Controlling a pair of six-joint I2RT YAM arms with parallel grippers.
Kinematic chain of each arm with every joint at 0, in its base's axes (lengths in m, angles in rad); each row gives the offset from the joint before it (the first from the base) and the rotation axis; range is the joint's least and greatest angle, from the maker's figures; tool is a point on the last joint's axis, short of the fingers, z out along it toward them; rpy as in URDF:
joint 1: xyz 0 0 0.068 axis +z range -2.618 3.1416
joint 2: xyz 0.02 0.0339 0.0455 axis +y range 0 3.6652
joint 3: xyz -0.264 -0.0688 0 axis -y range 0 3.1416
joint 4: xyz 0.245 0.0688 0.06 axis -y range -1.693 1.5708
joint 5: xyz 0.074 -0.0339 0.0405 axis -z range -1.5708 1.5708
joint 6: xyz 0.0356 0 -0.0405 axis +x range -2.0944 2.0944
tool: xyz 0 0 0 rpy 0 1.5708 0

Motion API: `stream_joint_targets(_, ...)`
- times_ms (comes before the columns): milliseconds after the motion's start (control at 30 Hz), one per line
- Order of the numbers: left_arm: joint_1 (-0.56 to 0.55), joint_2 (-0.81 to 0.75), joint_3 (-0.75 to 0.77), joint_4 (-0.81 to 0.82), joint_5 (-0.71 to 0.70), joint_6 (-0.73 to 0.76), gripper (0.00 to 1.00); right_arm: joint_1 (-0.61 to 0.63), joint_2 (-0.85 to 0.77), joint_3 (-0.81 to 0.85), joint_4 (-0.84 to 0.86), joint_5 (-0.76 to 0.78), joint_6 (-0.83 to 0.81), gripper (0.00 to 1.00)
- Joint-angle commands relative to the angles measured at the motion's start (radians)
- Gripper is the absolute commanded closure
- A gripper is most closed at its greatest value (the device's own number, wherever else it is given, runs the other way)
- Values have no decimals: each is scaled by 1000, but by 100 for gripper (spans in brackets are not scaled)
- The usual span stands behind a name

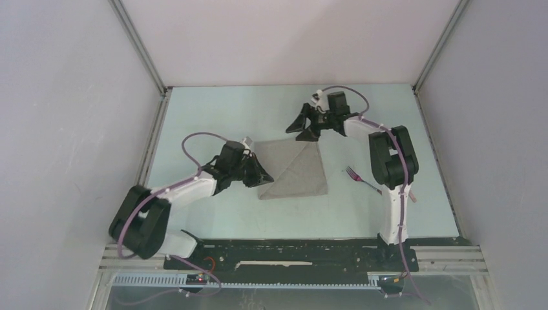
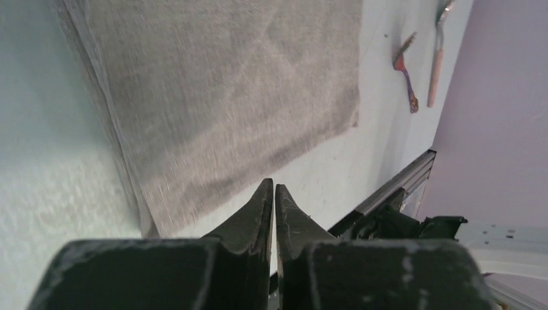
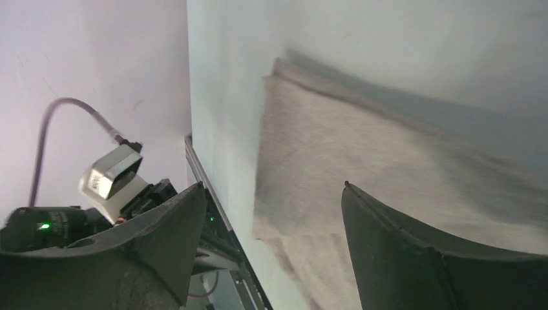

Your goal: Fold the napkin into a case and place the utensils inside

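The napkin (image 1: 294, 171) lies flat on the pale table, folded roughly square with a diagonal flap across it; no narrow case is in view. My left gripper (image 1: 263, 175) sits at its left edge. In the left wrist view its jaws (image 2: 274, 186) are shut on nothing, above the left part of the cloth (image 2: 226, 84). My right gripper (image 1: 302, 132) hovers by the napkin's far corner, open and empty (image 3: 274, 185), with the cloth (image 3: 336, 148) below it. The fork (image 1: 362, 179) lies right of the napkin. Fork (image 2: 406, 74) and spoon (image 2: 437, 61) lie side by side.
The right arm's upright link (image 1: 391, 161) stands over the utensils and hides most of the spoon from above. White walls close in the table on three sides. A metal rail (image 2: 394, 187) runs along the near edge.
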Motion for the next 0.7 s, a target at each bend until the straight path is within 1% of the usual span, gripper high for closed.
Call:
stream_joint_targets(0,23,152,34,127,53,13,92,-83,73,-52,191,-106,66,16)
stream_joint_targets(100,43,239,1,187,57,11,93,-116,134,-33,229,-140,78,16)
stream_joint_targets(233,52,309,-47,239,40,15,94,-153,205,-18,275,-151,122,16)
stream_joint_targets(333,51,344,-80,276,42,12,95,-181,223,-29,302,-144,161,16)
stream_joint_targets(400,48,321,-87,250,31,32,94,-180,199,-26,266,-141,133,17)
stream_joint_targets(467,46,266,-80,199,26,54,91,-171,141,-11,187,-114,83,16)
stream_joint_targets(567,46,165,-47,114,48,75,84,-153,54,20,72,-75,29,16)
stream_joint_targets(667,46,83,-6,66,95,77,75,-123,5,39,55,-71,40,15)
